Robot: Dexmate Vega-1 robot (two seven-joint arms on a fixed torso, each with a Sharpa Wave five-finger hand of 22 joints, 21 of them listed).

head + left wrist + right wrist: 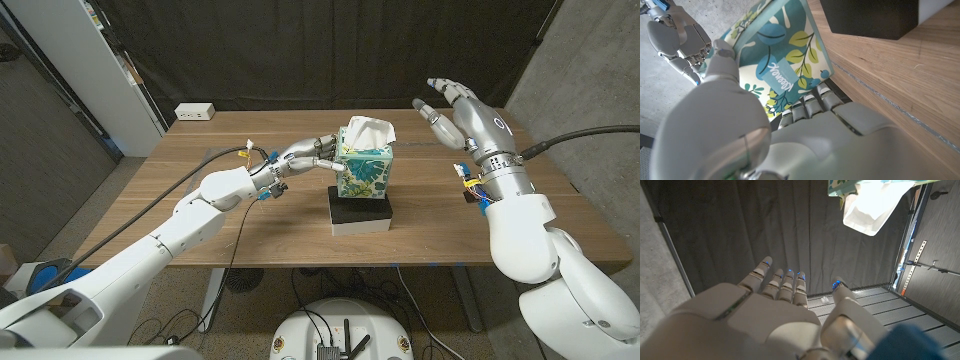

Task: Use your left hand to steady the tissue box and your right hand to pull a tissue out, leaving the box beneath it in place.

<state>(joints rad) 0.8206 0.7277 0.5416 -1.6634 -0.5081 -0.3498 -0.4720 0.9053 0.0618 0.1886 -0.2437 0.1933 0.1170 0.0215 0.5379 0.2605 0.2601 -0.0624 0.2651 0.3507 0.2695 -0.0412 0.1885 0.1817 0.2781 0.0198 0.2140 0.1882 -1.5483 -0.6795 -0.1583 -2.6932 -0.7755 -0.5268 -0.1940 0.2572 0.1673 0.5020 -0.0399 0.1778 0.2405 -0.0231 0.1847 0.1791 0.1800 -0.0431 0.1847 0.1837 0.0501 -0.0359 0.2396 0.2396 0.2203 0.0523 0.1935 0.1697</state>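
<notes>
A brown wooden table (250,215) carried a low block with a black top and white sides (361,214) near its centre. Held in the air above that block was a cube-shaped cardboard tissue box printed with teal and green leaves on white (363,172), and a white tissue (368,131) puffed up from its top opening.

The left robot hand (308,155) reached in from the box's nine o'clock side. Its fingers (327,165) pressed against the left face of the box, and the thumb lay near the top edge. In the left wrist view, the same left robot hand (790,107) had fingers (812,102) flat against the leafy side panel and the thumb on the adjoining face, so it gripped the box at one corner.

The right robot hand (447,106) hung in the air at about two o'clock from the box, well apart from it. Its fingers were spread and it held nothing. In the right wrist view, the right robot hand (785,300) showed its fingers (781,282) extended and parted, with the white tissue (870,207) and a corner of the box (842,187) beyond the fingertips, untouched.

A white power strip (195,112) lay at the far edge of the table, at about ten o'clock from the box. A dark curtain (300,50) hung behind the table.
</notes>
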